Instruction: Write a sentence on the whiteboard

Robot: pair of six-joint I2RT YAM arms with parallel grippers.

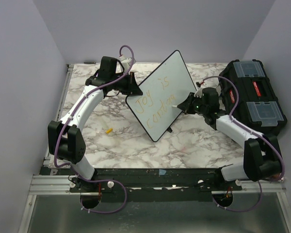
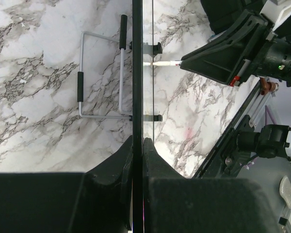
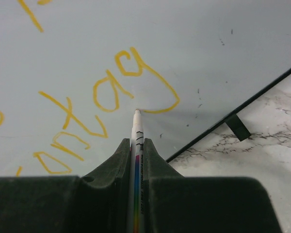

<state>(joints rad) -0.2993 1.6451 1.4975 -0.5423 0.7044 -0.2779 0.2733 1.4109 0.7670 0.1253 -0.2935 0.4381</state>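
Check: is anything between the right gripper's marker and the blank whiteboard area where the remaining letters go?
Nothing visible. The marker in the right gripper has its tip at the whiteboard, just past the sentence at "contag". The surface beyond, out to the rim, is bare.

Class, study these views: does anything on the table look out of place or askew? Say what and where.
A small yellow piece lies loose on the marble table, left of the black-rimmed white whiteboard; too small to identify. The board sits skewed to the table's edges, its rim clamped in the left gripper.
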